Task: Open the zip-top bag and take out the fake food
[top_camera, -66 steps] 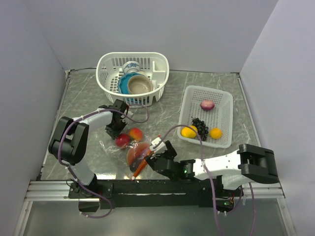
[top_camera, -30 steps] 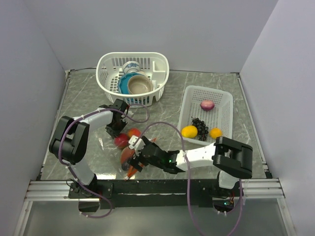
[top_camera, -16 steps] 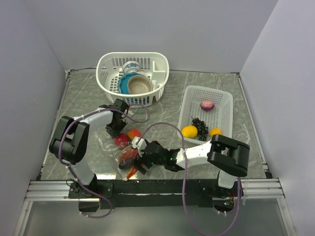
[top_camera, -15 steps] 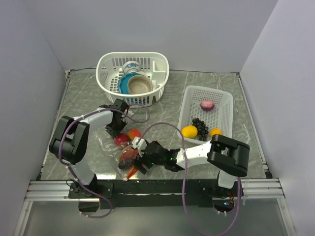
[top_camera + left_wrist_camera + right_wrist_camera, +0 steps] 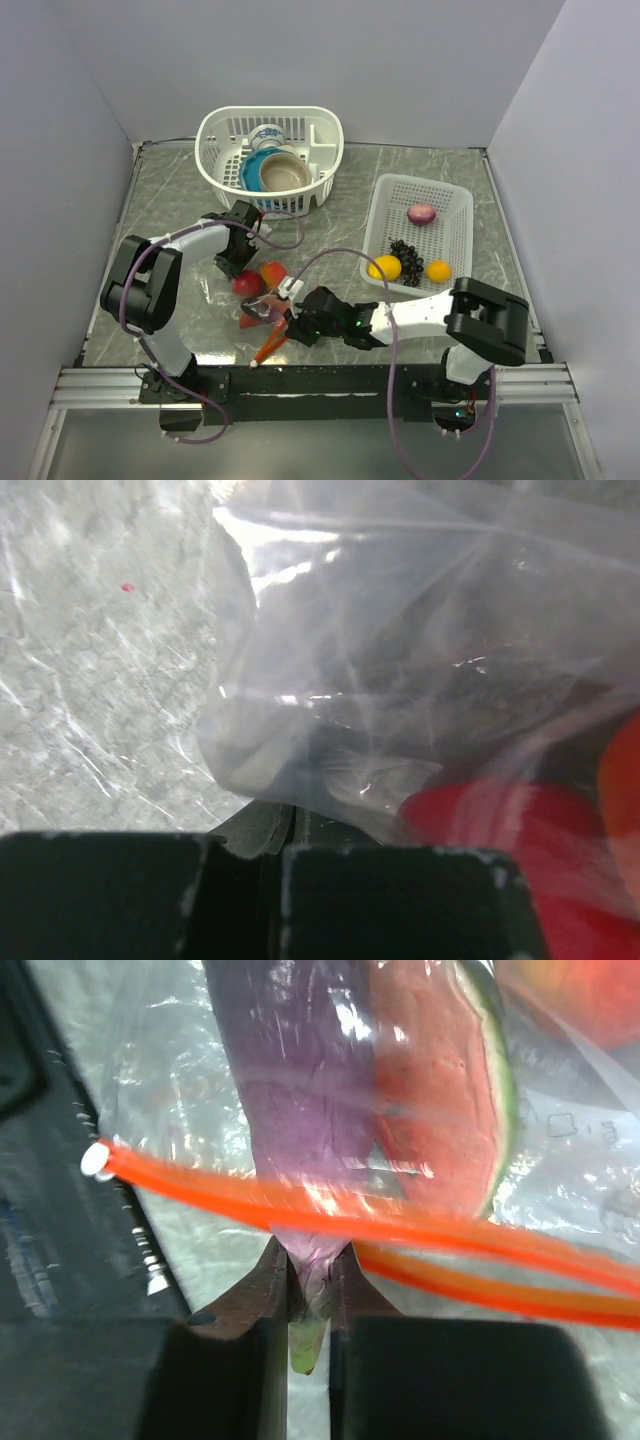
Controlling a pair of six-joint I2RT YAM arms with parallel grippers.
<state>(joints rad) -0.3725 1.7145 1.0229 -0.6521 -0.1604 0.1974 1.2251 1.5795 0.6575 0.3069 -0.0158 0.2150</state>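
- Both jaws of the left gripper (image 5: 287, 832) sat together, pinching the far edge of the zip-top bag (image 5: 400, 670).
- Right gripper (image 5: 310, 1272) clamped the stem end of the eggplant (image 5: 290, 1110) at the bag's mouth.

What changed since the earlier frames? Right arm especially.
Right gripper swung left to the mouth of the bag and closed on the stem end of the eggplant. The bag's contents bunched slightly left. Unchanged: left gripper shut on the bag's far end, tray and basket as before.
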